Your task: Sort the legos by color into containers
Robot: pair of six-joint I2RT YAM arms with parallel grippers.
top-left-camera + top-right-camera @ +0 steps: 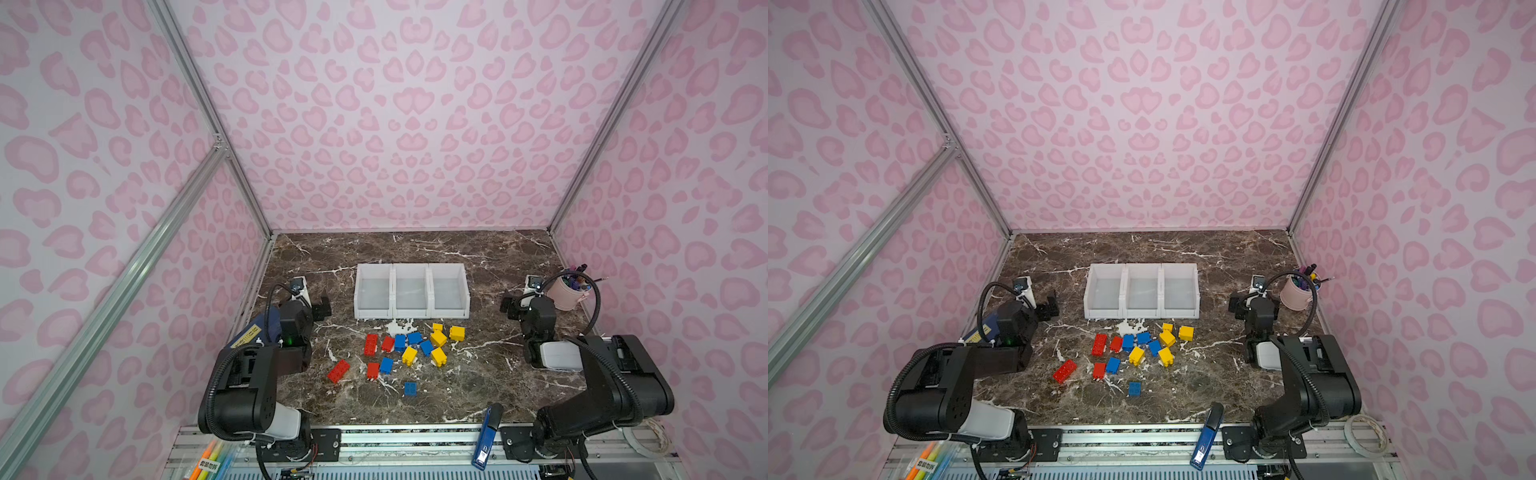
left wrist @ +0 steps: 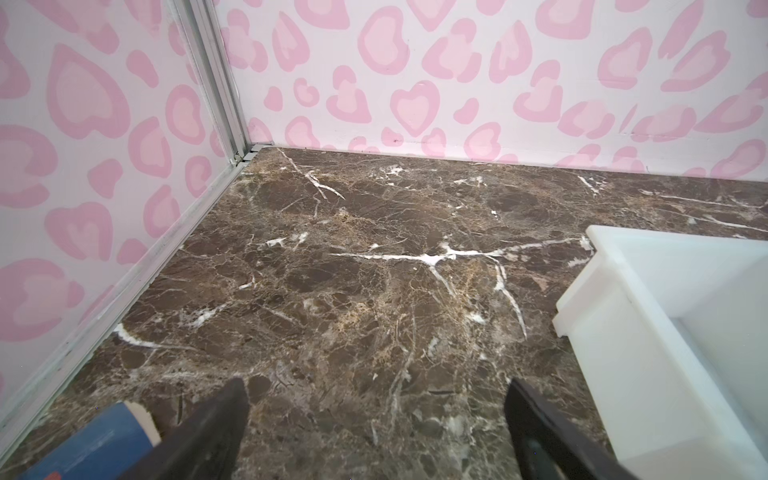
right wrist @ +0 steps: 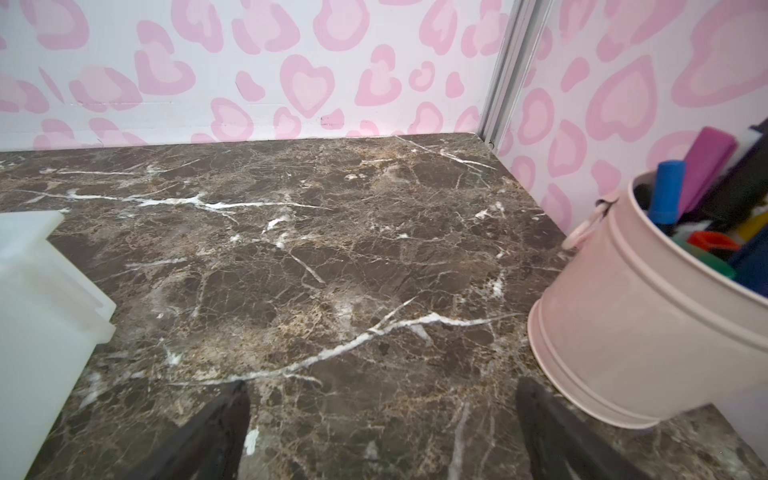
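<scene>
Legos (image 1: pixel 409 355) lie loose on the worktop (image 1: pixel 457 390) with none in the containers yet, so the step in hand looks like the first pick. Nearest sits a lone blue brick (image 1: pixel 410 388), well apart from the rest. It makes a sound first target, since the jaws can straddle it without nudging neighbours. A red oblong (image 1: pixel 338 370) to its left is also clear and is best gripped across its short sides. Beyond these the cluster is crowded, with several bricks touching, so work from its edges inward and come straight down. Just past the cluster stand the three containers (image 1: pixel 411 312), all empty. Fix one colour per container and release low over the rim so bricks do not bounce out.

Left pincer (image 2: pixel 376 390) is spread wide and holds nothing. It sits low over the worktop beside the containers' left end, its arm folded back. Right pincer (image 3: pixel 382 386) is likewise wide apart and empty, between the containers' right end and the pen cup (image 3: pixel 648 316), its arm also folded.
</scene>
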